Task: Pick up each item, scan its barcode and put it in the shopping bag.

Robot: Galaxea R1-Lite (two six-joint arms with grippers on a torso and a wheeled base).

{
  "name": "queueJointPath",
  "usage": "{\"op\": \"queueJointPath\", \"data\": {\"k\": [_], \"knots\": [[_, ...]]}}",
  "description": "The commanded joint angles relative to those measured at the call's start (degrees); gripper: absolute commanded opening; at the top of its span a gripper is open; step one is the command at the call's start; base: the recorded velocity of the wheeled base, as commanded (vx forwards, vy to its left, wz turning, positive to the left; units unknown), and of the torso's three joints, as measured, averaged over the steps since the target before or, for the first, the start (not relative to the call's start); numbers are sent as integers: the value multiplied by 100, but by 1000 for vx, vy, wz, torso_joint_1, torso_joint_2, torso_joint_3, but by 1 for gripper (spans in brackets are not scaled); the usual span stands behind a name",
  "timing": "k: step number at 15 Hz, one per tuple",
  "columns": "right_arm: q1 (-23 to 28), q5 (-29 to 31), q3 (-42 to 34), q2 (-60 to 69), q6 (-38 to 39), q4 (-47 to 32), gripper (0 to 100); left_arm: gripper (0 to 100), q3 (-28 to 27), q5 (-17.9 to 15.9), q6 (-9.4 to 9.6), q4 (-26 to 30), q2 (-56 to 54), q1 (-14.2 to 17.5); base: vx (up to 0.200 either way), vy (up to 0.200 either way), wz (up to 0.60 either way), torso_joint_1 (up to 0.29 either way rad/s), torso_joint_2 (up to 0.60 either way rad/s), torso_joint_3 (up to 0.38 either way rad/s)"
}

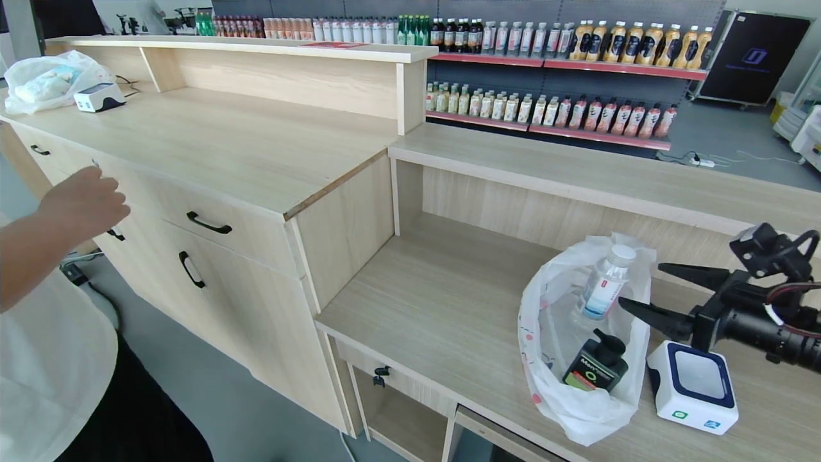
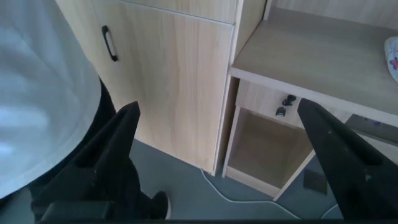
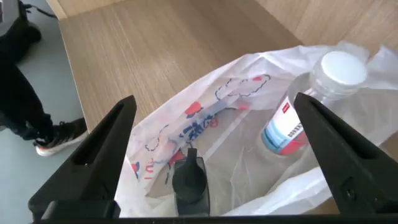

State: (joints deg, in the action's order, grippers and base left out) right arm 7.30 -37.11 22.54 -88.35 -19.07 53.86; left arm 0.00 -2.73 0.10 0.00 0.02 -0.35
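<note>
My right gripper (image 1: 641,284) sits at the right edge of the head view, level with the mouth of the shopping bag (image 1: 577,398). It is released, with its two black fingers spread wide and nothing between them. In my right wrist view the same gripper (image 3: 214,101) hangs over the open bag (image 3: 186,124), one finger to either side of the opening.

The bag is thin white plastic with red and blue print. It stands on the lower tabletop (image 1: 436,301) in the lower right of the head view, its mouth gaping upward. Two items are inside it. A clear bottle with a white cap (image 1: 606,282) and a red-and-white label leans near upright against the far side of the bag (image 3: 298,118). A dark pump bottle (image 1: 596,369) lies lower, towards the near side (image 3: 189,180).

Just beside the bag, further right in the frame and below my arm, the white scanner (image 1: 693,385) with its blue-rimmed window rests on the same tabletop.

My left gripper (image 2: 219,107) is also released and empty, its fingers wide apart. It hangs over the grey floor in front of a pale wooden cabinet door (image 2: 180,81) with a black handle (image 2: 109,42).

In the upper left of the head view, on the higher counter, are a second white bag (image 1: 45,80) and a second small scanner (image 1: 99,96). Shelves of bottles (image 1: 545,38) run along the top.
</note>
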Motion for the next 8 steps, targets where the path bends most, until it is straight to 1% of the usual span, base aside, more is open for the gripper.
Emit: {"op": "queueJointPath", "data": {"k": [1,3,5,7,8], "knots": [[544,72,-92,1847,-326,-745,100,100,0,1,-1,0,6,0,0,0,-600,2,-7,-7],[571,99,198,2128,-203,-754,100,100,0,1,-1,0,6,0,0,0,-600,-2,2,2],[808,248,611,2234,35,-833,100,100,0,1,-1,0,6,0,0,0,-600,-3,0,0],[1203,538,1130,2076,61,-1308,100,100,0,1,-1,0,6,0,0,0,-600,2,2,5],[1388,775,1490,1935,61,-1738,100,100,0,1,-1,0,6,0,0,0,-600,-2,2,2]]}}
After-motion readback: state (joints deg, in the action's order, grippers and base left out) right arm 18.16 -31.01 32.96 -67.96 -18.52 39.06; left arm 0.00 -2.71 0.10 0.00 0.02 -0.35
